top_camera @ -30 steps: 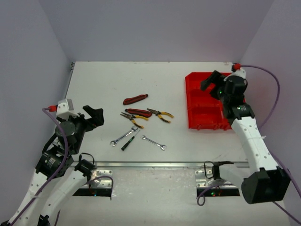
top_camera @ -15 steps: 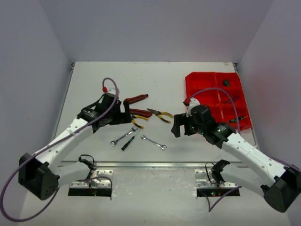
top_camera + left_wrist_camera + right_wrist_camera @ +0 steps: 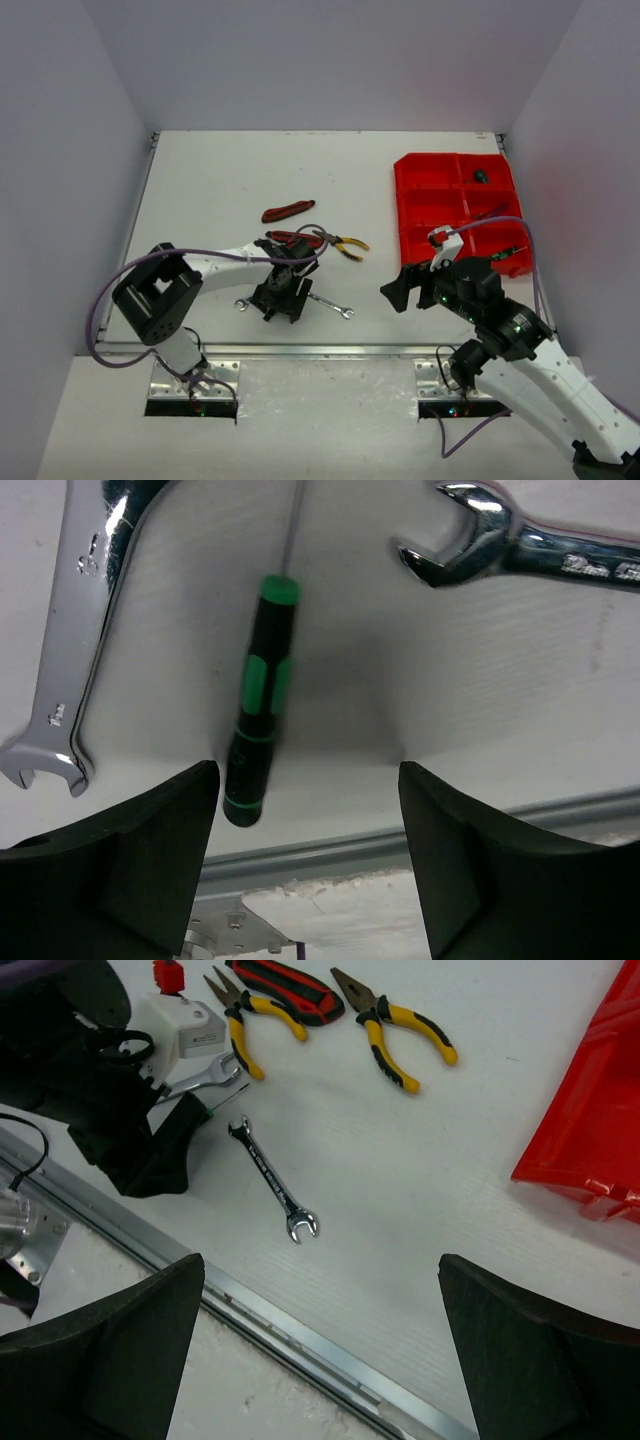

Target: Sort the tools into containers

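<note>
The left claw (image 3: pixel 278 300) hangs low over the white table (image 3: pixel 210 180), at about seven o'clock on it. Its jaws are wide apart and hold nothing.

In the left wrist view, a silver wrench (image 3: pixel 70 660) lies flat at ten o'clock, outside the left finger (image 3: pixel 110 865). A thin screwdriver (image 3: pixel 258 720) with a green and black handle lies between the two fingers. It is much closer to the left one, and its metal end points to twelve o'clock. A second wrench (image 3: pixel 520 550) lies at one o'clock, with its open mouth turned toward the screwdriver.

From above, a red-handled tool (image 3: pixel 288 211) lies alone at twelve o'clock from the left claw. The red and black utility knife lies nearer, just past the claw. The yellow pliers (image 3: pixel 342 243) lie at one o'clock from it. The right wrist view shows one more yellow pair (image 3: pixel 248 1020) next to them.

The right claw (image 3: pixel 400 290) hangs above the table at about five o'clock. Its jaws are wide apart too, and it holds nothing.

The red tray (image 3: pixel 430 205) sits at two o'clock on the table. A small dark thing (image 3: pixel 481 176) lies in a far box of the tray. A thin tool (image 3: pixel 505 253) lies in the near right box.
</note>
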`<state>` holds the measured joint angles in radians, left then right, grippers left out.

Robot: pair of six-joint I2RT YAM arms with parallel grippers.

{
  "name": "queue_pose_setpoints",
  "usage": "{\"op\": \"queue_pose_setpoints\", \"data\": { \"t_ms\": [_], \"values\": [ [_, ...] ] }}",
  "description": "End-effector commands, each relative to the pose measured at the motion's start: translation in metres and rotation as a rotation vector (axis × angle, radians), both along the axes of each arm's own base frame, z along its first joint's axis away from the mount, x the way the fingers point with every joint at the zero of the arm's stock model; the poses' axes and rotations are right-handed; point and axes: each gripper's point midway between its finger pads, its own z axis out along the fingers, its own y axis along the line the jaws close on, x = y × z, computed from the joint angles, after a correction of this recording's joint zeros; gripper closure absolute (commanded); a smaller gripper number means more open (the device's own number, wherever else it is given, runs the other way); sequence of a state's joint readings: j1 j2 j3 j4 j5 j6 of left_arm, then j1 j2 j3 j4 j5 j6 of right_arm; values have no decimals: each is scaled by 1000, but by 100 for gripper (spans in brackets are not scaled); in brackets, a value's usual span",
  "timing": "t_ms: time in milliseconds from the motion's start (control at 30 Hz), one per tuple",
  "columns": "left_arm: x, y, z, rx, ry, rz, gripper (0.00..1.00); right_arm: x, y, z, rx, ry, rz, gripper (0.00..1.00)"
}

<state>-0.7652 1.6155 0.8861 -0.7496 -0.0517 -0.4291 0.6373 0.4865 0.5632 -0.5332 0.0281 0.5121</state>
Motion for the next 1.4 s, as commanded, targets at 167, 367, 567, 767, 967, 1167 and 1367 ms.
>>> {"op": "queue_pose_setpoints", "data": {
  "t_ms": [167,367,567,767,967,1167,1367],
  "values": [
    [22,-6,-20,52,-45,10,53,-17,9,16,57,-58,117,1],
    [12,-1,-22,112,-54,14,90,-18,8,20,64,-70,114,1],
    [-2,-16,13,69,-122,0,100,-21,25,19,131,-51,172,1],
    [-5,-53,82,-188,-247,-35,100,-16,45,31,268,-47,187,1],
    [-27,-144,168,-891,-322,-247,100,-10,73,48,447,-17,228,2],
    [-43,-182,218,-1208,-328,-382,100,-16,101,55,541,66,353,18],
    [-53,-188,233,-1306,-321,-447,100,-12,101,47,543,90,320,46]
  ]
}}
